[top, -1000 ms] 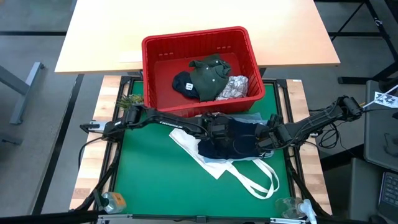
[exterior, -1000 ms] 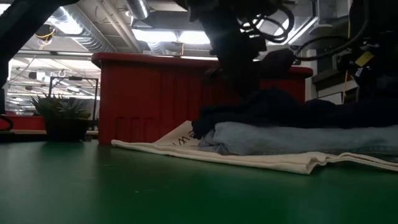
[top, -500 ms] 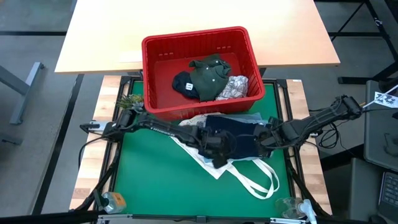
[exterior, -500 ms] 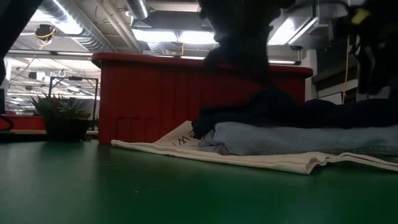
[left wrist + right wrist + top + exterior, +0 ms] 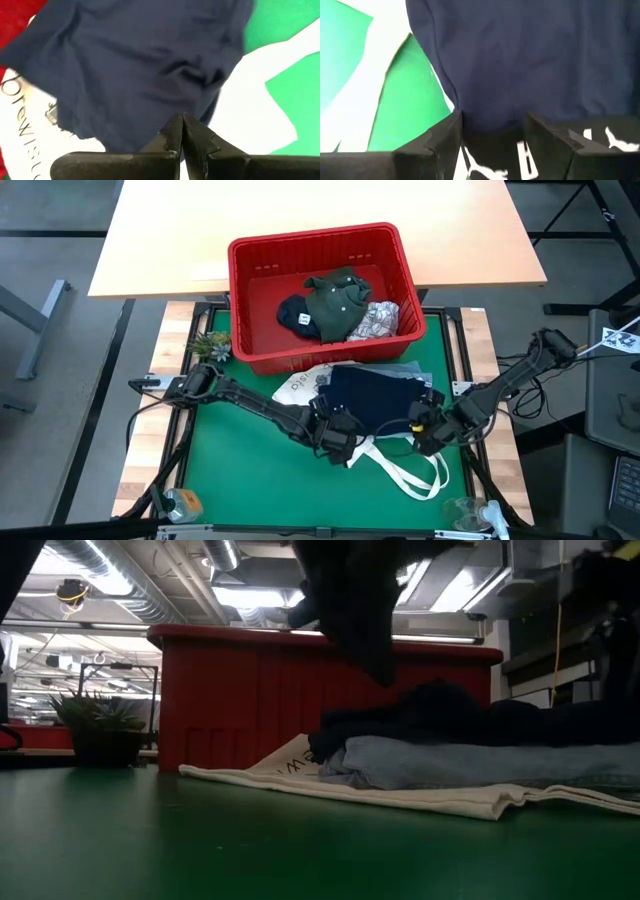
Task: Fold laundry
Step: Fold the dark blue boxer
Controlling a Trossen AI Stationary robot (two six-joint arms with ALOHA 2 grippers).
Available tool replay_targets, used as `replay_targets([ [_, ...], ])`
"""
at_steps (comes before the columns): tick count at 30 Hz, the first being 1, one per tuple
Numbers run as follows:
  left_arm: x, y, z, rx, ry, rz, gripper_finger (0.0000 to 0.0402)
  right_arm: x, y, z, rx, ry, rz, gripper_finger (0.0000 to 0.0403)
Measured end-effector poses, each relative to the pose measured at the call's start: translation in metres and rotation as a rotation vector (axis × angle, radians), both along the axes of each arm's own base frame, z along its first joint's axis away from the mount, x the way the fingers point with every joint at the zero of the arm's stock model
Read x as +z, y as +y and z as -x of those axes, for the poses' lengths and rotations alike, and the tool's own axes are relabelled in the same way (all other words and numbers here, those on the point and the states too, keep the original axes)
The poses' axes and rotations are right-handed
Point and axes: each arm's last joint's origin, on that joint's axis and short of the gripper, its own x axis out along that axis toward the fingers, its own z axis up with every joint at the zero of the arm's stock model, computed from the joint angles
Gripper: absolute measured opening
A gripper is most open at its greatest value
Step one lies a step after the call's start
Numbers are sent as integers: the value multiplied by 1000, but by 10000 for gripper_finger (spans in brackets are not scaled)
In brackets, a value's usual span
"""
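I have the green table in front of me, with the red basket at its far edge still holding the olive garment, a dark one and the white printed garment. On the mat lies the white tote bag; on it sits the light denim garment, and on top of that the navy garment.

In the last second both arms have drawn back toward the near edge of the pile. The left hand, which was over the navy cloth, now sits at its near corner, clenched; in its wrist view the fingertips meet with no cloth clearly between them. The right hand has moved to the opposite near corner, fingers spread, straddling the navy hem without closing. I judge the navy garment is already folded.

From table height the arms are dark shapes, so contact is unclear. Denim barely shows from above.
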Motion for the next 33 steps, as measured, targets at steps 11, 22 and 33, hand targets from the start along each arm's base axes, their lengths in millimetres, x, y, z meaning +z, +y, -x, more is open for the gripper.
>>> replay_targets([
  [11, -50, 11, 18, 56, 118, 14, 4, -28, -2, 17, -42, 66, 18, 209],
  [22, -56, -3, 30, 11, 193, 37, 4, -32, -2, 21, -25, 146, -40, 209],
  [33, -33, -19, 41, -53, 186, 117, 4, -1, 9, 9, 68, 91, -83, 209],
])
